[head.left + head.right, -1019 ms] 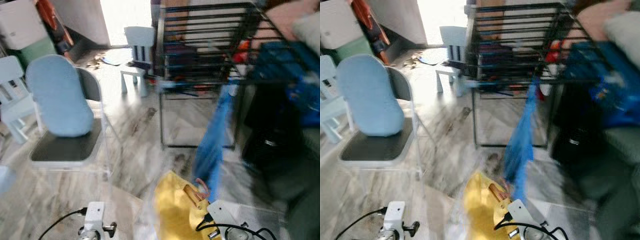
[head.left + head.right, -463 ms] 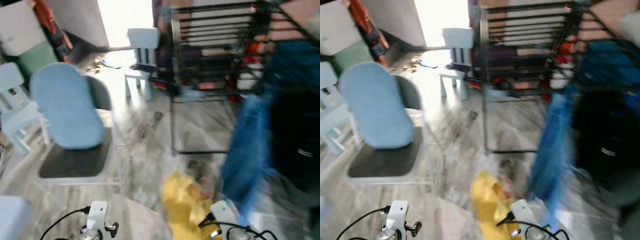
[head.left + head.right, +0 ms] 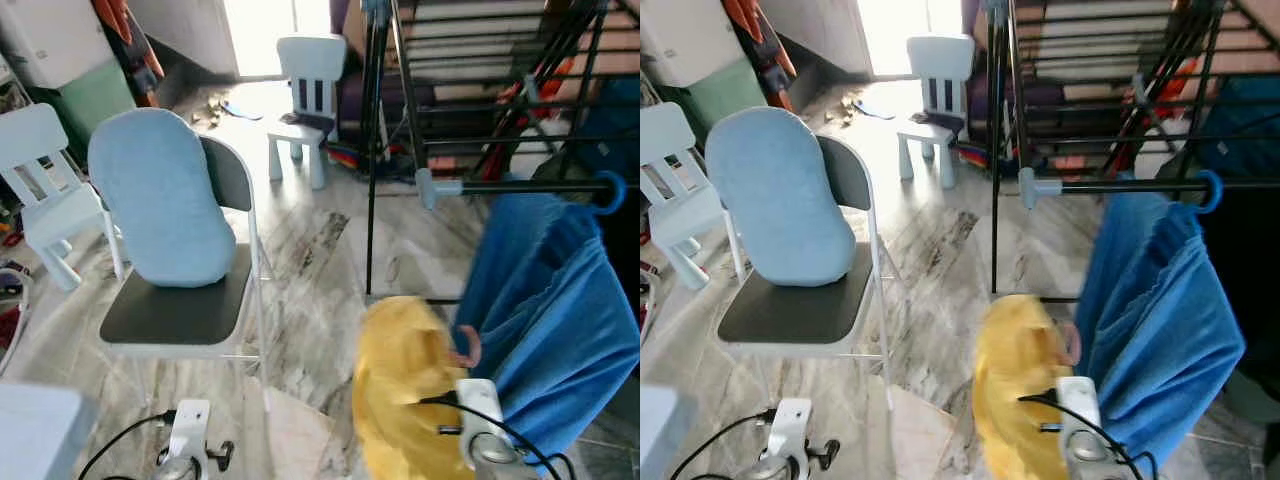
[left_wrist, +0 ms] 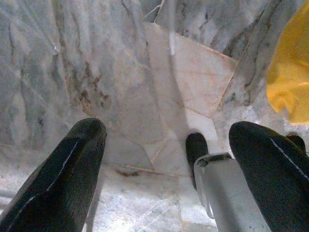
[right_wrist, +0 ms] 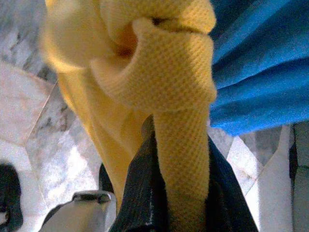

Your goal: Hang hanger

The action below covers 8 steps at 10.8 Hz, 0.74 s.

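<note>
A yellow knitted garment (image 3: pixel 400 385) hangs from my right gripper (image 5: pixel 164 159), which is shut on its cloth, low at the front right. A pinkish hanger hook (image 3: pixel 466 347) pokes out of the garment's top. Just to its right a blue garment (image 3: pixel 555 320) hangs by a blue hook (image 3: pixel 610 190) from the rack's horizontal black rod (image 3: pixel 520 186). The yellow garment sits below that rod and touches the blue cloth. My left gripper (image 4: pixel 169 130) is open over the marble floor, holding nothing.
A folding chair with a light blue cushion (image 3: pixel 165 200) stands to the left. Behind it are two small white chairs (image 3: pixel 305 90) (image 3: pixel 40 170). A black drying rack (image 3: pixel 480 60) with upright legs rises at the back right. Marble floor (image 3: pixel 310 270) lies between the chair and the rack.
The camera has moved and the blur has cleared, so the rack rod and blue garment now stand closer. The yellow garment sits right against the blue cloth.
</note>
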Tool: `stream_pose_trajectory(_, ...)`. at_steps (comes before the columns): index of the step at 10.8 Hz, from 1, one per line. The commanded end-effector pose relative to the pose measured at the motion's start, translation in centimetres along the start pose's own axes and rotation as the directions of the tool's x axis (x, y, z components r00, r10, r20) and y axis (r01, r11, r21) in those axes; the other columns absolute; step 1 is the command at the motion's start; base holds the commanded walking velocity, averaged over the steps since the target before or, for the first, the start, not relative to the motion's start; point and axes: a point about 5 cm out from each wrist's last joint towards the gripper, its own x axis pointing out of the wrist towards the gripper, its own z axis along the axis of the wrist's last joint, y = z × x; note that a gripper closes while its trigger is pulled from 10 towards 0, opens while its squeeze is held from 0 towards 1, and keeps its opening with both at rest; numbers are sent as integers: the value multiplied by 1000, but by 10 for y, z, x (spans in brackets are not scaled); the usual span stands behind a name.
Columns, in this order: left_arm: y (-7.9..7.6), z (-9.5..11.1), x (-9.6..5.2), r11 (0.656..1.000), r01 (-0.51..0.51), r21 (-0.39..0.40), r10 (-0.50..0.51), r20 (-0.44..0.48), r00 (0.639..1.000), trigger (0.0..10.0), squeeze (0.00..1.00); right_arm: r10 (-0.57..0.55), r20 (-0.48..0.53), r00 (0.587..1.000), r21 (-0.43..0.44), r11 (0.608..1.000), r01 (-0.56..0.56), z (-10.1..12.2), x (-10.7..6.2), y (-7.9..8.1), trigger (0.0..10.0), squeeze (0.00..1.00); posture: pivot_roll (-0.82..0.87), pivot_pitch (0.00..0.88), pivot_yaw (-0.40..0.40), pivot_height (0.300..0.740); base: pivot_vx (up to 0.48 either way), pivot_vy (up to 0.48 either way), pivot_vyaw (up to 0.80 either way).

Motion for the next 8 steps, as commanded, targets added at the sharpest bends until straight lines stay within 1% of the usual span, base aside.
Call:
stream_pose_trajectory(1, 5, 1, 0, 1000, -5, 9, 5, -2, 1000, 10000, 0, -7, 28, 1000, 26, 1000, 6, 5, 0, 3, 10000, 0, -178, 0, 95, 740, 0, 0, 0)
stream_pose_trajectory(2, 5, 1, 0, 1000, -3, 20, 3, -2, 1000, 10000, 0, -8, 47, 999, 14, 1000, 8, 8, 0, 2, 10000, 0, -188, 0, 98, 740, 0, 0, 0)
stream_pose_trajectory(3, 5, 2, 0, 1000, 1, 23, -1, 2, 1000, 10000, 0, -17, 100, 995, -25, 999, 20, 19, 1, 1, 10000, 0, -188, 0, 96, 740, 0, 0, 0)
stream_pose_trajectory(4, 4, 2, 0, 1000, 5, 18, -5, 6, 1000, 10000, 0, -27, 137, 990, -26, 999, 31, 30, 2, 0, 10000, 0, -188, 0, 95, 740, 0, 0, 0)
stream_pose_trajectory(5, 4, 2, 0, 1000, 3, 12, -3, 5, 1000, 10000, 0, -45, 204, 978, -28, 998, 52, 49, 2, -1, 10000, 0, -188, 0, 93, 740, 255, 0, 0)
stream_pose_trajectory(6, 4, 2, 0, 1000, 2, 9, -2, 5, 1000, 10000, 0, -54, 249, 967, -14, 998, 60, 64, 2, -2, 10000, 0, -189, 0, 91, 740, 262, 0, 0)
stream_pose_trajectory(7, 4, 2, 0, 1000, 3, 5, -3, 4, 1000, 10000, 0, -58, 301, 952, -25, 997, 69, 76, 1, -1, 10000, 0, -190, 0, 91, 740, 270, 0, 0)
stream_pose_trajectory(8, 4, 2, 0, 1000, 4, 2, -4, 5, 1000, 10000, 0, -57, 336, 940, -40, 996, 75, 83, 0, 2, 10000, 0, -190, 0, 90, 740, 277, 0, 0)
